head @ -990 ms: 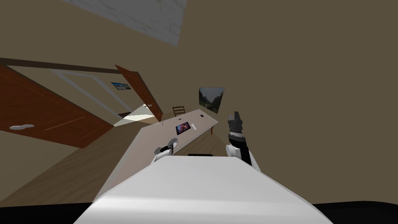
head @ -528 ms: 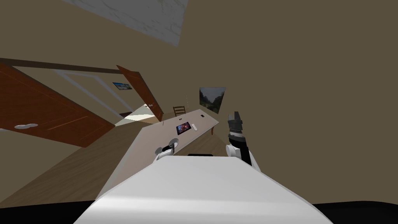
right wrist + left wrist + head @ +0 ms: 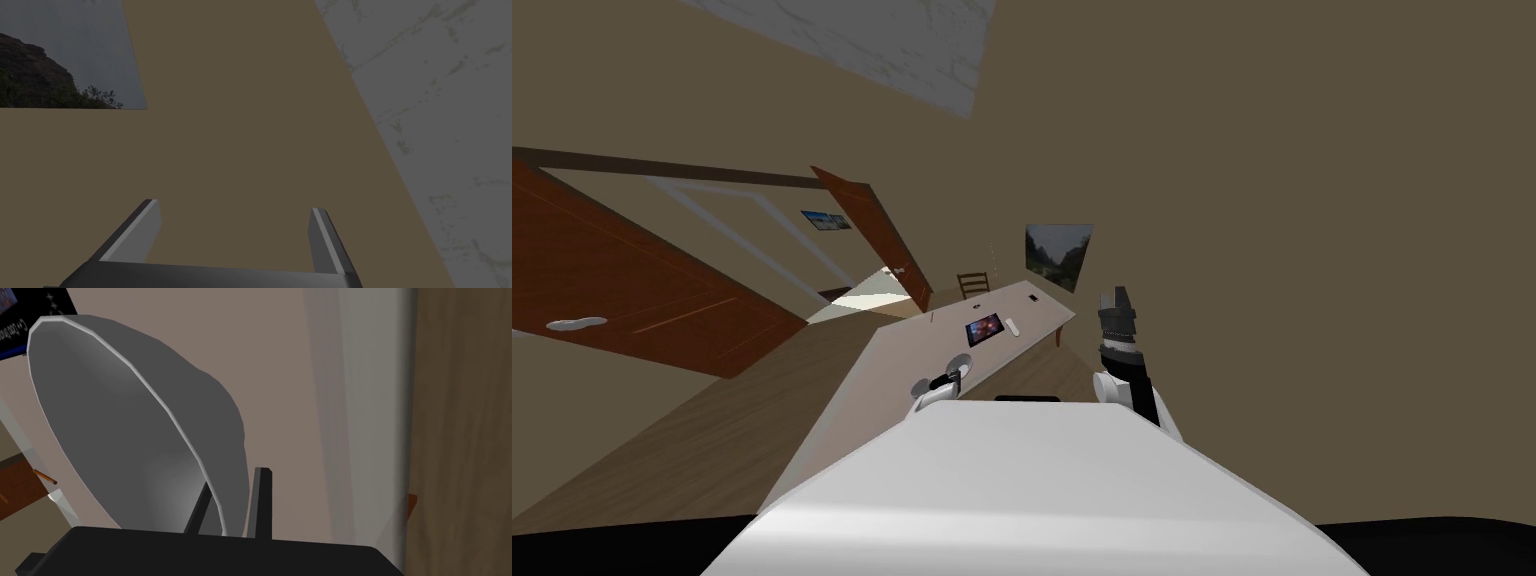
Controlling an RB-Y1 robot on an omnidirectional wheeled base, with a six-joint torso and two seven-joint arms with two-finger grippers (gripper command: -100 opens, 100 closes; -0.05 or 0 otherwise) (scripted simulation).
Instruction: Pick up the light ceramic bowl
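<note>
Down at table (image 3: 280, 388), left gripper (image 3: 232, 488) tight on bowl (image 3: 125, 428) rim; right gripper (image 3: 235, 210) aloft, fingers spread.

- The bowl (image 3: 125, 428) is plain grey, shaded darker inside, with a thin pale rim.
- The table (image 3: 882, 370) has a flat pinkish-beige top.
- The book (image 3: 983, 329) on the table has a black cover with a blue and red picture.
- The door (image 3: 642, 290) left of the table is reddish brown.
- The floor (image 3: 712, 430) beside the table is brown with wood grain.
- The right gripper (image 3: 235, 207) has light grey fingers on a dark body.
</note>
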